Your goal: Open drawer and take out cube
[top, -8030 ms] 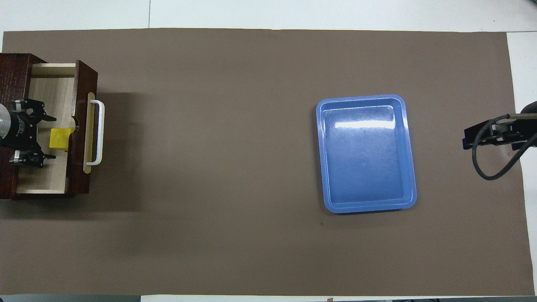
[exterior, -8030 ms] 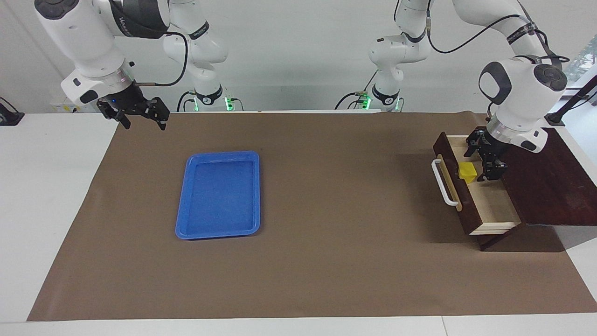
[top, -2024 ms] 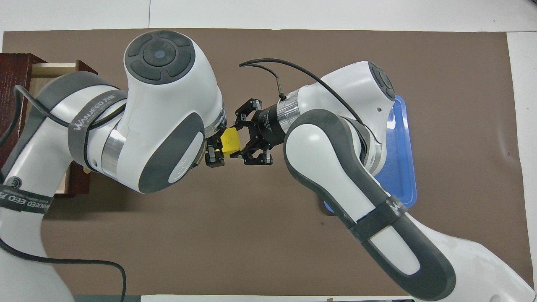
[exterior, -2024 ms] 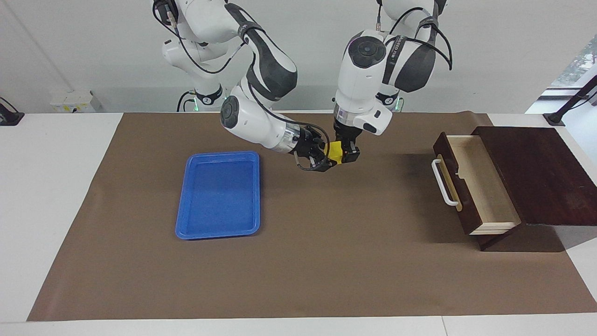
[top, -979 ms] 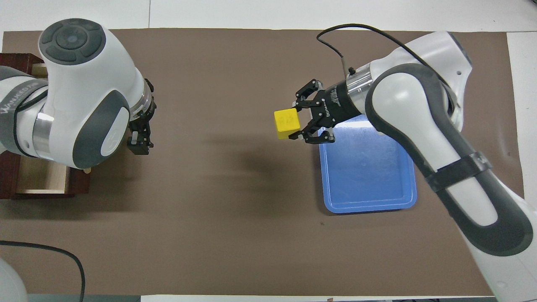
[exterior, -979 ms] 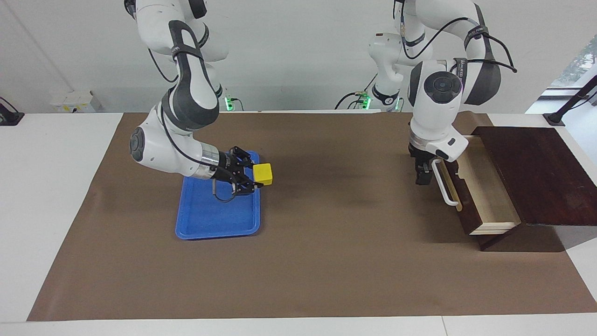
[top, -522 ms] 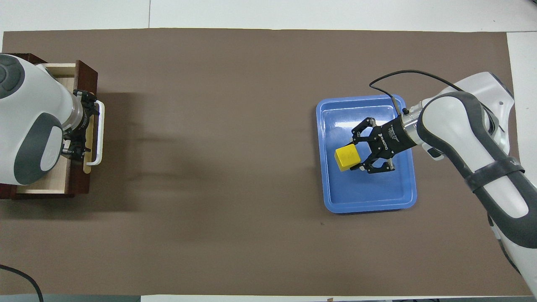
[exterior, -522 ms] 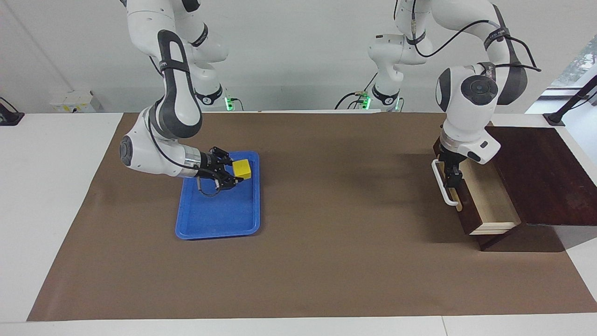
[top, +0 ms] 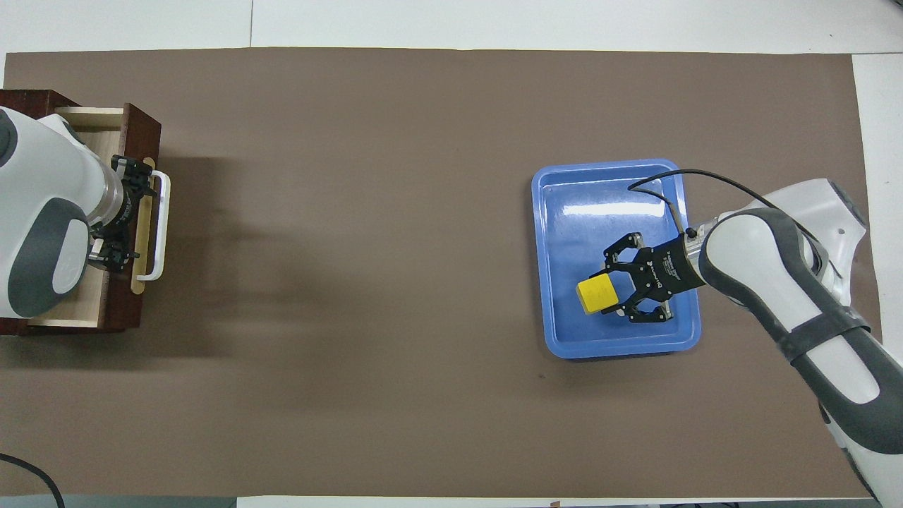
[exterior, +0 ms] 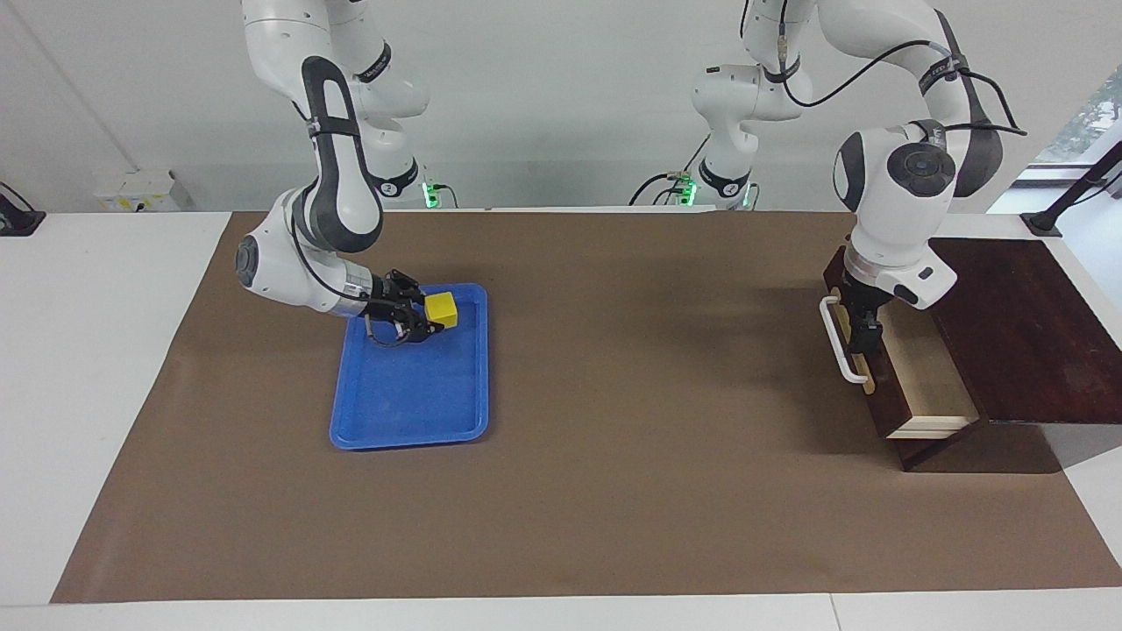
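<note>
Underneath, brown mat (exterior: 614, 491) covers white table (exterior: 88, 368), white wall (exterior: 543, 105) above.

The cube (exterior: 442, 308) is bright yellow, the tray (exterior: 412, 412) plain blue, the drawer (exterior: 894, 372) dark brown with a pale wood interior and white handle (exterior: 840, 342), the table cover (exterior: 614, 456) uniform brown.
</note>
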### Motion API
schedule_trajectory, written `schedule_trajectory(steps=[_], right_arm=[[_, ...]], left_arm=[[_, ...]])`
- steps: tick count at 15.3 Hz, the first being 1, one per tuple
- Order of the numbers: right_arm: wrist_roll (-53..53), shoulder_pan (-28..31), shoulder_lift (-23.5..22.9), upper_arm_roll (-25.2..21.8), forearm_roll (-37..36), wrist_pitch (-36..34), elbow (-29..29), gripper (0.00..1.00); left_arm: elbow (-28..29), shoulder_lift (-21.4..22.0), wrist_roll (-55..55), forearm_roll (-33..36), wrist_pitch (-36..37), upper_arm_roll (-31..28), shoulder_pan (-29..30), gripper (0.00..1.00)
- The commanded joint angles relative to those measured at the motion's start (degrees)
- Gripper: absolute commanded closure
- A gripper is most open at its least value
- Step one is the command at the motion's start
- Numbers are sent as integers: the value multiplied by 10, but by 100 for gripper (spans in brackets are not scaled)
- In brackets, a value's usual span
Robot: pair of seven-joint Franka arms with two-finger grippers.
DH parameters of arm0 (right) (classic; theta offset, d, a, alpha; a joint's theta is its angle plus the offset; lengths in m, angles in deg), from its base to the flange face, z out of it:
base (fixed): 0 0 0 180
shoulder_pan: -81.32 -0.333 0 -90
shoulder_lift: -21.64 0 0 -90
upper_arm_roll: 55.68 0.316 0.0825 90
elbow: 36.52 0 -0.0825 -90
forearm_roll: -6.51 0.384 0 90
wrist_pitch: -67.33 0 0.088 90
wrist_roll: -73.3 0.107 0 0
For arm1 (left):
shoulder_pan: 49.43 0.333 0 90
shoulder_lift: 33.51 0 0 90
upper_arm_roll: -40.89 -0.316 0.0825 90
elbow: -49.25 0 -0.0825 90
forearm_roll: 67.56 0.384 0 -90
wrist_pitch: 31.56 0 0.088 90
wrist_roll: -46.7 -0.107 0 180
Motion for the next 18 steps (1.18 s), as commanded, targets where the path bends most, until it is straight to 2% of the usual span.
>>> schedule_trajectory(steps=[1, 5, 11, 18], right_arm=[[-29, 7, 32, 5, 11, 34, -53, 100], [-32, 3, 34, 5, 25, 43, -67, 100], [-19, 4, 36, 4, 59, 59, -76, 100], [-4, -8, 36, 5, 69, 90, -89, 100]], left_arm=[[3, 11, -35, 24, -17, 5, 40, 0], [-8, 3, -63, 24, -23, 5, 77, 0], [-4, 6, -71, 24, -24, 5, 99, 0], [-14, 6, -74, 20, -13, 12, 87, 0]])
